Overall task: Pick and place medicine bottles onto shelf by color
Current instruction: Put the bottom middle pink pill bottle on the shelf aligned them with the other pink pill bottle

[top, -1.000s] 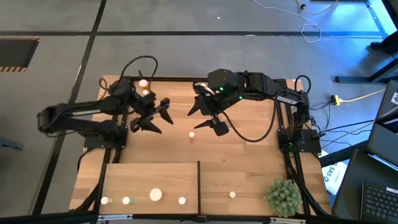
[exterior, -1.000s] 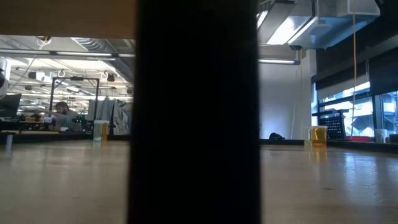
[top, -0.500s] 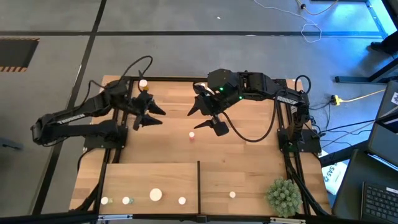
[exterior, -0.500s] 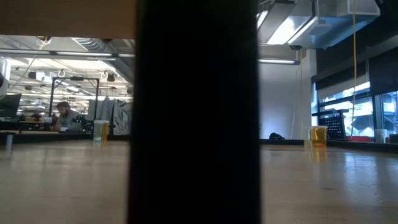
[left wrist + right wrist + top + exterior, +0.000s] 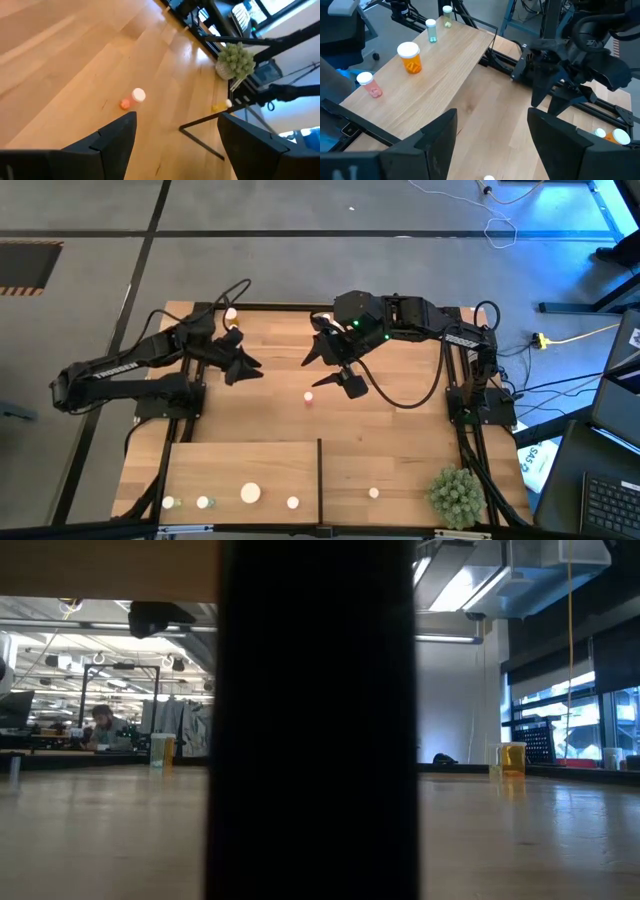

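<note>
Since a dark post [image 5: 315,720] blocks the low view, hard to read much; smooth pale shelf [image 5: 245,465] holds white-capped bottles [image 5: 250,493] (a pink one mid-table), left gripper [image 5: 243,367] and right gripper [image 5: 333,370] spread wide, empty.

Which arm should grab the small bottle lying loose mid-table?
Right, probably. The right gripper hangs open just beside the loose bottle, on the far side from the shelf. The left gripper, also open, sits farther off, nearer the bottles at the table's far left corner.

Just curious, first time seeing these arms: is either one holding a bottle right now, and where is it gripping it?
No. The left gripper and the right gripper are both open and empty above the table.
</note>
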